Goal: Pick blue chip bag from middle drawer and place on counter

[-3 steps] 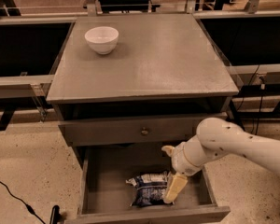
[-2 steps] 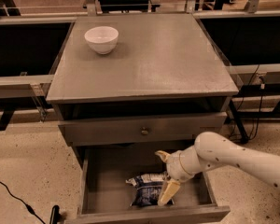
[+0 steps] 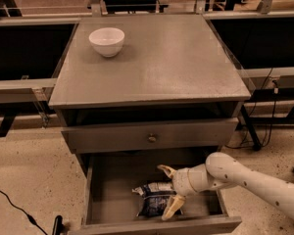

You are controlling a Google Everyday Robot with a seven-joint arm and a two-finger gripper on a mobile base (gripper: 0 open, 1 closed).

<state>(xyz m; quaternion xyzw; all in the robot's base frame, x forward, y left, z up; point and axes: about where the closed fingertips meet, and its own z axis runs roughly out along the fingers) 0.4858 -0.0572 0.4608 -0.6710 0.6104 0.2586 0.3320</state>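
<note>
**Gripper shifted left, now straddling the bag's right end**

Since a second ago my gripper [image 3: 164, 192] has moved left and much lower inside the open drawer [image 3: 112, 192]. It used to hang off the bag's right end; now its two tan fingers [image 3: 170, 208] sit on either side of that end. The bag and the bowl have not moved.

Camera view: the fingers are spread wide. One tip points to the back of the drawer, above the bag's far edge. The other angles down over the bag's near right corner. I cannot tell whether either finger touches the foil. My arm [image 3: 255, 179], a smooth white rounded shell, reaches in from the right over the drawer's low side wall.

The blue chip bag [image 3: 148, 205] lies flat on the plain plank floor of the drawer, near its front wall and a bit right of centre. It is crinkled dark-blue foil with pale silvery patches along its back edge. Most of the bag lies to the left of my gripper.

Above the open drawer is a shut grey drawer front [image 3: 196, 133] with a small round brass knob [image 3: 151, 138]. The counter [image 3: 161, 62] is flat, matte grey and streaky. A glossy white bowl [image 3: 107, 41] stands near its back left corner, well apart from the bag.
</note>
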